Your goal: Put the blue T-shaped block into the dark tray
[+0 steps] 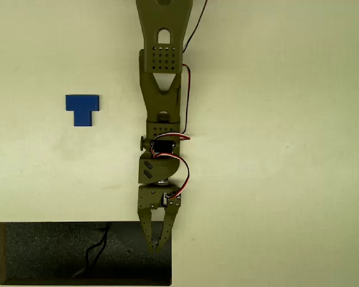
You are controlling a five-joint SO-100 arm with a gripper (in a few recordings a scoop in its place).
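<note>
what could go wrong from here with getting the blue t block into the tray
1. The gripper hangs over the dark tray's right end with its jaws closed to a point, far from the blue T-shaped block at upper left; a low sweep across could catch the tray's rim.
2. The block lies flat on the table, so the jaws may push it instead of gripping it.
3. The red wires loop loosely beside the arm and might snag.

Bright, even light in the overhead view; pale worktop [275, 119] slightly washed out, shadows faint and soft, focus fairly sharp, mild compression grain, no glare.
</note>
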